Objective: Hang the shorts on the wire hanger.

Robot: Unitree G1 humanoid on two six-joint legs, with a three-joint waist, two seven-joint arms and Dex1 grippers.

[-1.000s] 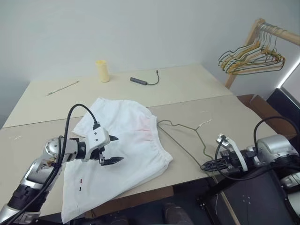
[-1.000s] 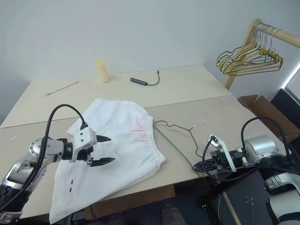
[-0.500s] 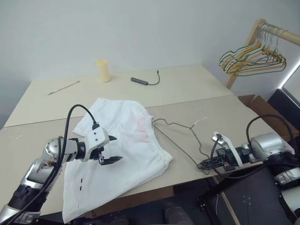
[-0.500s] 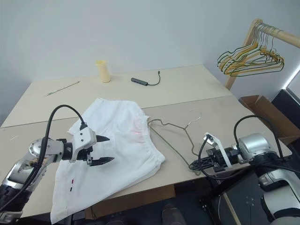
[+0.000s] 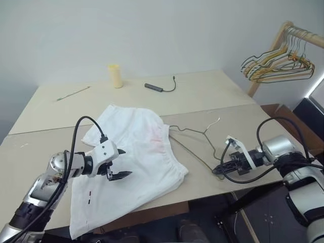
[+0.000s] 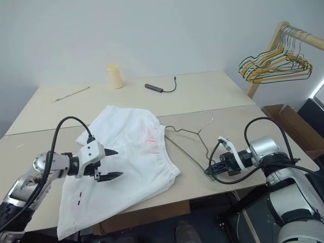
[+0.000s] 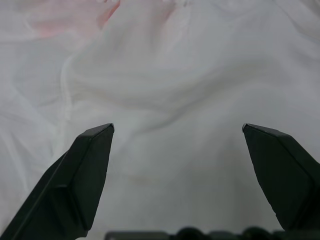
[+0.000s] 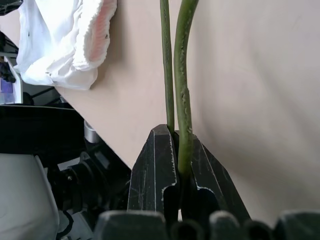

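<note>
L pincer (image 5: 120, 162): wide apart, over shorts (image 5: 136, 157), nothing held
R pincer (image 6: 210, 169): clamped on wire hanger (image 6: 188, 139) corner
Shorts: flat on worktop (image 5: 202, 96)

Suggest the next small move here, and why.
Probably lower the open left tool onto the white thin fabric shorts and pinch near the gathered waistband. It hovers above the cloth with its fingers wide apart, gripping nothing, while the right tool is shut on a corner of the thin olive-green wire hanger, which lies on the beige table with its far end at the waistband.
</note>
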